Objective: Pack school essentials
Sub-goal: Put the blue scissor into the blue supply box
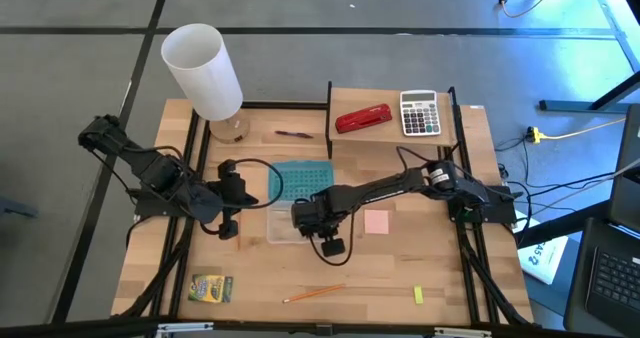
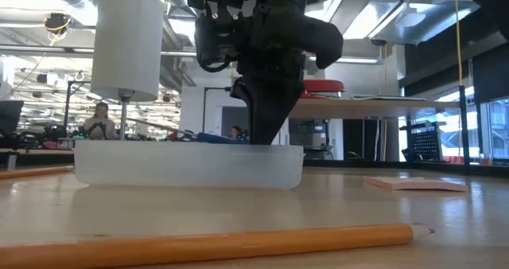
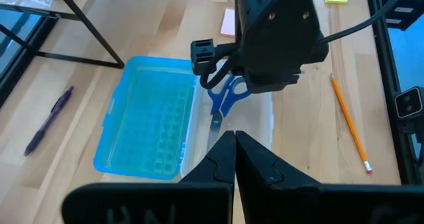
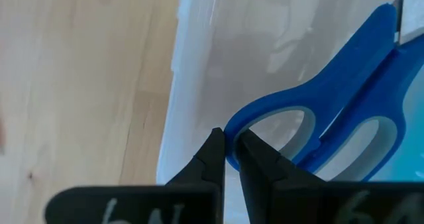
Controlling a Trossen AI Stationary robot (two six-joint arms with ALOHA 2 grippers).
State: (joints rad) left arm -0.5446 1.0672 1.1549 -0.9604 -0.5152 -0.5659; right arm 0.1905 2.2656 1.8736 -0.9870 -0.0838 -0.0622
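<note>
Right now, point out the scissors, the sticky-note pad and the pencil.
blue-handled scissors (image 4: 344, 85): right wrist view, on the handle.
pink sticky-note pad (image 1: 376, 222): high view, its middle.
orange pencil (image 3: 349, 122): left wrist view, mid-shaft.

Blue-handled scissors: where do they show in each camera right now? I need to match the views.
High view: hidden beneath the right gripper over the clear box.
Low view: not discernible behind the gripper and the box's frosted wall.
Left wrist view: blue-handled scissors under the right gripper, in the clear box beside the blue lid.
Right wrist view: handle loop pinched between the fingertips.
Shared landmark: the clear box.
</note>
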